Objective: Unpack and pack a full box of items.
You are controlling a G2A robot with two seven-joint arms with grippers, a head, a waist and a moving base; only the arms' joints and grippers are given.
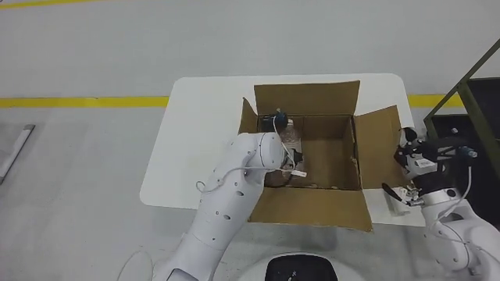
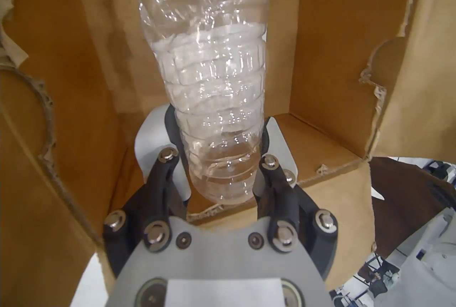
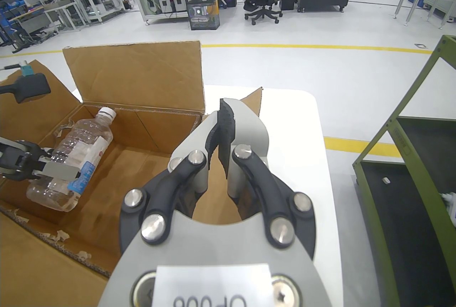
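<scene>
White bench point(image 1: 195, 140) carries the open cardboard box point(image 1: 308, 97), mid-frame in the top view. Inside its left half is the clear plastic bottle point(image 2: 210, 80), with the left gripper point(image 2: 219, 144) jaws clamped round its lower body. Right gripper point(image 3: 222, 133) sits lower right, jaws together, empty. Probably packing: next, release the bottle in the box.

Brown box point(image 1: 308, 97), clear white-capped bottle point(image 3: 89, 141)
</scene>
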